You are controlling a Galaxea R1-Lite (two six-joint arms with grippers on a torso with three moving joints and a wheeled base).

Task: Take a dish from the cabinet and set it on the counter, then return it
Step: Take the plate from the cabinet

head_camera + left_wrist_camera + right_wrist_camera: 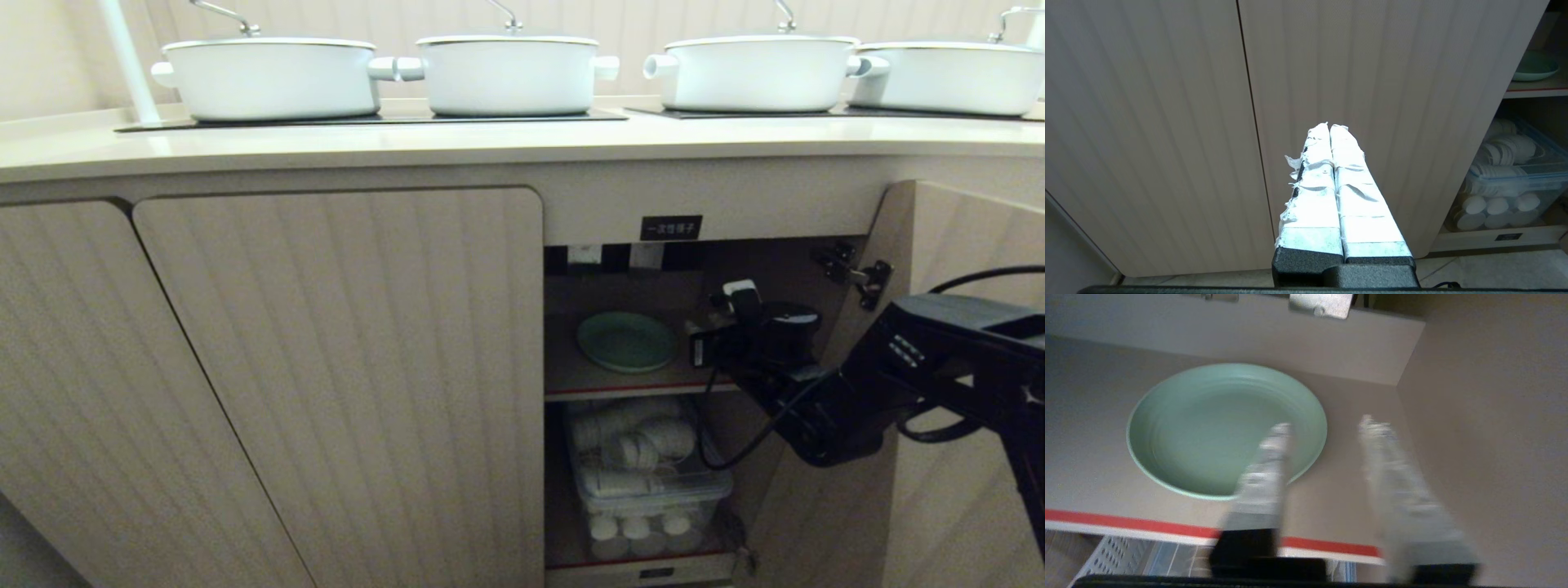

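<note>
The pale mint-green dish [625,341] lies flat on the inner shelf [588,384] of the open cabinet [671,227], under its black label. In the right wrist view the dish [1224,424] fills the shelf's left half. My right gripper [1327,422] is inside the cabinet at the dish's right edge and stands open. One finger [1265,469] shows in front of the dish's rim, the other [1396,477] over bare shelf; nothing sits between them. From the head view it [695,347] reaches in from the right. My left gripper [1329,126] is shut, empty, facing closed doors. The counter [408,143] runs above.
Several white pots [273,77] stand on the black hob panels. The cabinet door [963,245] hangs open on the right, its hinge [857,273] just above my right arm. A clear plastic box of white cups [645,474] fills the lower shelf. Closed ribbed doors [343,367] lie left.
</note>
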